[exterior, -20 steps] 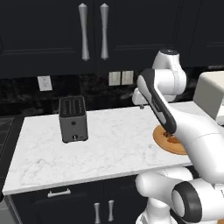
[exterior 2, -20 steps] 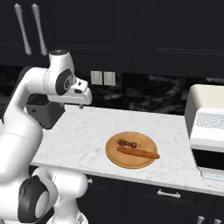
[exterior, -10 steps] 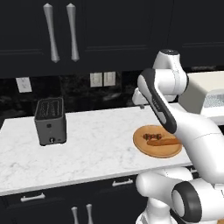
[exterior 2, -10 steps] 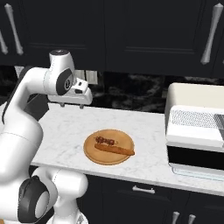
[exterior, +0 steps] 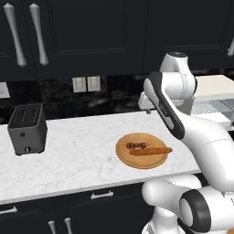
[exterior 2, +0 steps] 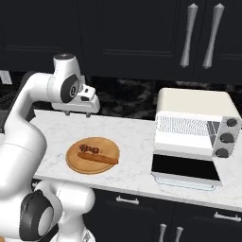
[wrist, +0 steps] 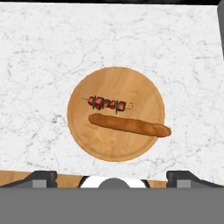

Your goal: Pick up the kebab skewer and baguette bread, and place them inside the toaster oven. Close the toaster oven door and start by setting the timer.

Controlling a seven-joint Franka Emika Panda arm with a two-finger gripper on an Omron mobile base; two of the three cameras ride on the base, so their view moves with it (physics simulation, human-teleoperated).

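A white marble desk runs beneath dark cabinets in a rendered kitchen. Near its middle sits a round wooden board. On the board lie two foods side by side, close together but apart. The kebab skewer, a thin stick threaded with red and green chunks, is the shorter one. The baguette bread, a slim orange-brown loaf, lies just beside it, and one end sticks out past the board's rim.

The robot's gripper hangs high above the board, well clear of the food and holding nothing. Its fingers are spread wide; in the hand view the two dark tips rise far apart at the bottom, with the board seen from above between them.

To the board's right stands the toaster oven, cream-white with three dark knobs down its right side. The toaster oven door is folded down open in front of it. At the desk's far left stands a small black slot toaster.
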